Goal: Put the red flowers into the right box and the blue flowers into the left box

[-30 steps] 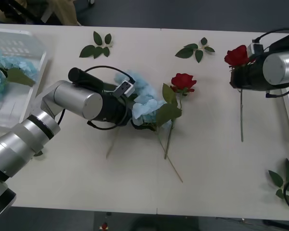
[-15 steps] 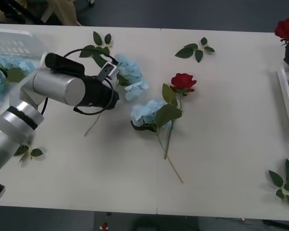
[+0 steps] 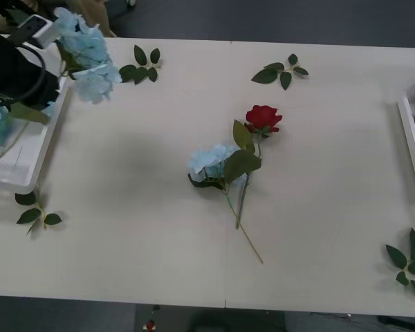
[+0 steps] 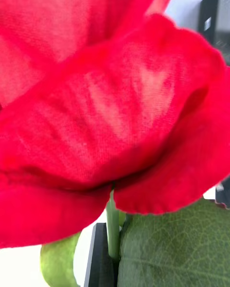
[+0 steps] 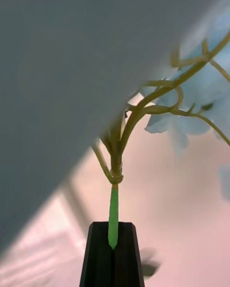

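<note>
I am mid-delivery on both sides. My left gripper (image 5: 113, 251) has its black fingers pressed together on the green stem of a blue flower (image 3: 88, 57), which I hold at the table's ten o'clock corner, its pale fluffy head just past the rim of the left box (image 3: 45, 149). More blue blooms already lie inside that ribbed tray. My right gripper (image 4: 108, 260) pinches the stem of a red flower (image 4: 103, 100), its deep-red petals pressing right up to the wrist camera with a big green leaf beside them.

Next, I judge, I need to carry the blue one fully over the tray and part the fingers, then do the same with the rose over the right box (image 3: 409, 149), whose white rim sits at three o'clock with a bit of red already in it.

Still waiting at the table's centre: one red rose (image 3: 263, 117) and one blue cluster (image 3: 209, 160), their stems crossing, leaves overlapping.
</note>
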### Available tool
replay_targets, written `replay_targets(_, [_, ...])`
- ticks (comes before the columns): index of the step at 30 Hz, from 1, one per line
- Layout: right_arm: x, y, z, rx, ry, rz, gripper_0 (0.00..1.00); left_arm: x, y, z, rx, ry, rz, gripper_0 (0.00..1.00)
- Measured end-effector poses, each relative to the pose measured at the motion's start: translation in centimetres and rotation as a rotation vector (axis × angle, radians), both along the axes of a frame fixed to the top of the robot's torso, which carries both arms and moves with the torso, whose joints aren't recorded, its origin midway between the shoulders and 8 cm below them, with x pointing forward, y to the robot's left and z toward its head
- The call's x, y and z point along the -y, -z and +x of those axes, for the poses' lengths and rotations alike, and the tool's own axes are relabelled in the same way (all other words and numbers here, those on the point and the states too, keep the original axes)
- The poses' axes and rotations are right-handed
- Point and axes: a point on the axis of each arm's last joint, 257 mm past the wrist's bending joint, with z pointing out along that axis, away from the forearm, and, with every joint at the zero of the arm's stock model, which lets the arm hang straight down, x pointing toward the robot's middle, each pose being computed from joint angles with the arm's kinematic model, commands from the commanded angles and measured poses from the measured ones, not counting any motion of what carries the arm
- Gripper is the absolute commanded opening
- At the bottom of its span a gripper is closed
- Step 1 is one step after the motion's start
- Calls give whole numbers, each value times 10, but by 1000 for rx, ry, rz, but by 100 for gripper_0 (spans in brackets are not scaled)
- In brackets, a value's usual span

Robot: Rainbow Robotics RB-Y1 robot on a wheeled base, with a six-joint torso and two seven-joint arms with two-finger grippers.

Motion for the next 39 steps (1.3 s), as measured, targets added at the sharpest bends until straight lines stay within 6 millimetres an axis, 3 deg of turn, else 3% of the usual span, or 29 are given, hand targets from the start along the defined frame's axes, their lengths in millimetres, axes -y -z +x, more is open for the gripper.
replay_targets(4, [25, 5, 0, -9, -16, -71, 0, -71, -21, -12, 0, 49, 258, 1])
replay_targets(9, [56, 2, 3, 54, 17, -113, 0, -145, -34, -23, -40, -66, 475, 0])
replay_targets(15, [79, 5, 2, 100, 45, -125, 0, -200, -20, -15, -59, -37, 561, 0])
replay_targets(18, [92, 5, -1, 109, 60, -157, 0, -232, 6, -12, -94, -57, 579, 0])
replay_targets(23, [106, 5, -4, 116, 70, -202, 0, -259, 53, -15, -181, 45, 636, 0])
replay_targets(29, [100, 21, 2, 87, 21, -256, 0, -269, 83, -22, -267, 93, 702, 0])
replay_targets(34, [96, 28, 3, 75, 11, -258, 0, -278, 95, -11, -220, 85, 701, 2])
replay_targets(35, [95, 29, 4, 79, 12, -252, 0, -279, 97, -10, -218, 82, 698, 10])
replay_targets(36, [94, 29, 5, 84, 14, -245, 0, -280, 99, -11, -219, 80, 694, 32])
replay_targets(38, [92, 29, 6, 95, 17, -232, 1, -279, 101, -12, -222, 80, 686, 54])
replay_targets(39, [91, 29, 7, 98, 18, -228, 23, -278, 101, -11, -219, 82, 681, 63])
